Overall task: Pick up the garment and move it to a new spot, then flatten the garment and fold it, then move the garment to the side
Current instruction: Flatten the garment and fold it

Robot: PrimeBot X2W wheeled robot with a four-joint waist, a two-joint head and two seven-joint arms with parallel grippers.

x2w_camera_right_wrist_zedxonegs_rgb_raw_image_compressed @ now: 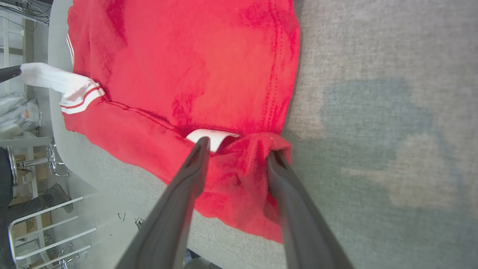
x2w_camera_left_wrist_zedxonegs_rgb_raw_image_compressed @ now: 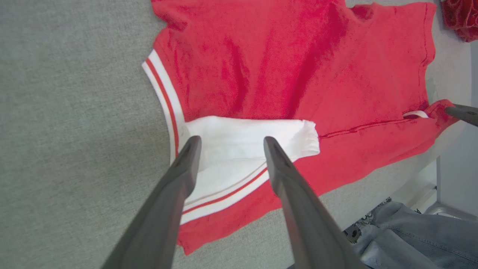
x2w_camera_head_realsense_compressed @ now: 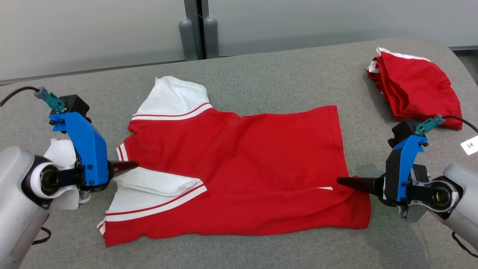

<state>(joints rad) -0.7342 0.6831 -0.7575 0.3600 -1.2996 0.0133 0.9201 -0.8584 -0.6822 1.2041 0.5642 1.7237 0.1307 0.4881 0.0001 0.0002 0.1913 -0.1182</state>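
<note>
Grey padded table (x2w_camera_head_realsense_compressed: pixel 261 74): red-white garment (x2w_camera_head_realsense_compressed: pixel 242 157) spread btwn grippers. L gripper (x2w_camera_left_wrist_zedxonegs_rgb_raw_image_compressed: pixel 231 141) open over white sleeve (x2w_camera_left_wrist_zedxonegs_rgb_raw_image_compressed: pixel 242 129), R gripper (x2w_camera_right_wrist_zedxonegs_rgb_raw_image_compressed: pixel 239 148) open astride bunched hem (x2w_camera_right_wrist_zedxonegs_rgb_raw_image_compressed: pixel 257 149); neither gripping.

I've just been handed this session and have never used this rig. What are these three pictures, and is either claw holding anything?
The wide picture comes from the camera on the robot's head, looking down at a grey fabric-covered table. The other two come from a camera on each wrist, looking along that arm's two long dark fingers.

On the table lies a red short-sleeved shirt with white, red-striped sleeves, spread out, its near edge apparently folded over. A second, crumpled red garment sits at the far right.

The left gripper has its fingers apart over the folded-in white sleeve. The right gripper has its fingers apart at the shirt's hem corner, where cloth bunches between them. Neither is clamped on anything.
</note>
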